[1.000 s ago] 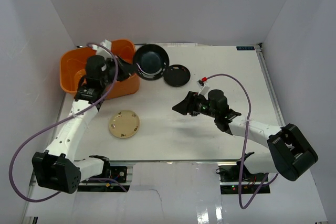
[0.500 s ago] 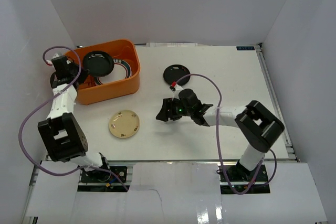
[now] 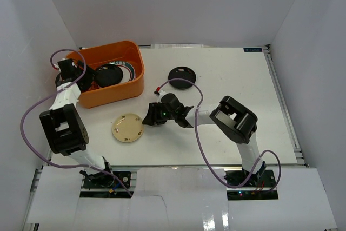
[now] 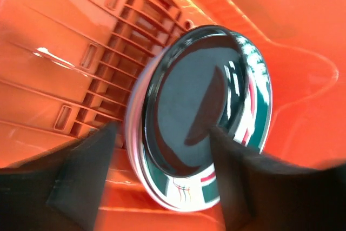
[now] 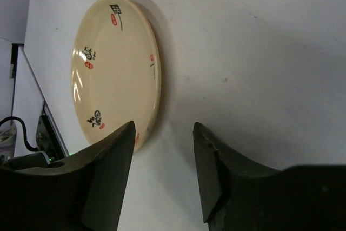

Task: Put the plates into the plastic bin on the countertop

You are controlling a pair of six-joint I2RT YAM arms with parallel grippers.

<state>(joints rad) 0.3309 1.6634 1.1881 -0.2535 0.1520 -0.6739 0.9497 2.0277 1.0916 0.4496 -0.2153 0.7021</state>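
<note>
The orange plastic bin (image 3: 118, 93) stands at the back left of the countertop (image 3: 227, 96). Inside it a glossy black plate (image 3: 108, 75) (image 4: 194, 101) lies on a white plate with a green-red rim (image 4: 238, 150). My left gripper (image 3: 86, 78) (image 4: 162, 150) is in the bin's left end, open, its fingers apart on either side of that stack. A second black plate (image 3: 182, 75) lies on the countertop. A cream plate (image 3: 128, 128) (image 5: 116, 68) lies near the front. My right gripper (image 3: 147, 118) (image 5: 162, 133) is low at its right rim, open, one finger (image 5: 108, 171) over the rim.
White walls close in the countertop on three sides. The bin's slotted orange floor (image 4: 65, 52) fills the left wrist view. The right arm's purple cable (image 3: 184, 82) loops just in front of the loose black plate.
My left gripper has opened and let go of the black plate, which now lies in the bin. My right arm has swung left to the cream plate, its jaws narrower than before.
</note>
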